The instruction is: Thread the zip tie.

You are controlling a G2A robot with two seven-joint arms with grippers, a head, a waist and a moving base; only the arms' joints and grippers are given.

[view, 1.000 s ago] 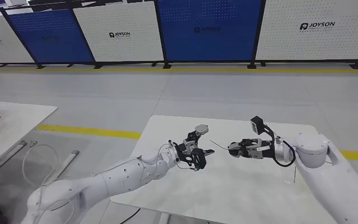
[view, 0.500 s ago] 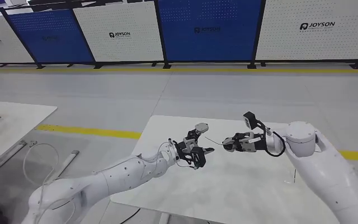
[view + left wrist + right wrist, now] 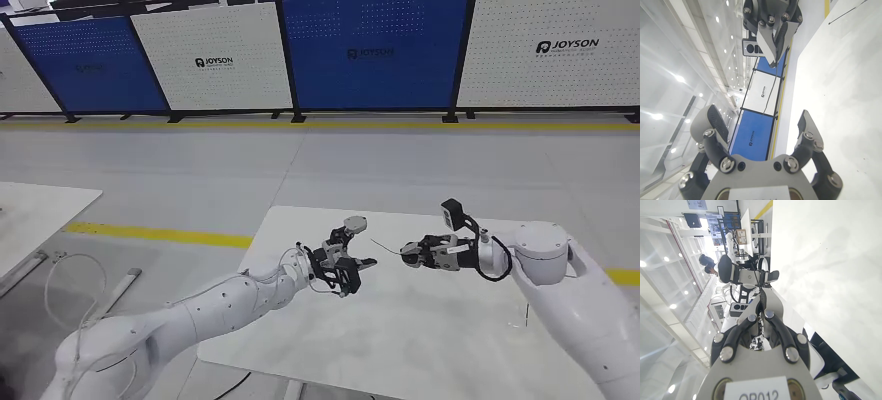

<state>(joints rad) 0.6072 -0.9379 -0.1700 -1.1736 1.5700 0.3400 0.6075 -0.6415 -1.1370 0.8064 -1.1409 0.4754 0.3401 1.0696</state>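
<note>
- The right gripper's [image 3: 405, 255] fingers [image 3: 764, 43] are pressed together on one end of the zip tie [image 3: 772, 85], above the table [image 3: 420, 340]; the strip comes straight out from between the fingertips.
- The left gripper's [image 3: 362, 265] fingers [image 3: 717, 121] are spread wide with nothing between the pads; it hangs above the table and faces the right gripper.
- The zip tie's free end points at the left gripper and stops near its spread fingers, touching neither; whether the tip is level with the gap between them cannot be told.
- The zip tie is a thin, dark, narrow strip, slightly bowed along its length and tapering to a fine tip; the whole of it is held clear above the table.
- A second thin dark strip [image 3: 527, 312] lies flat on the table, well apart from both grippers.
</note>
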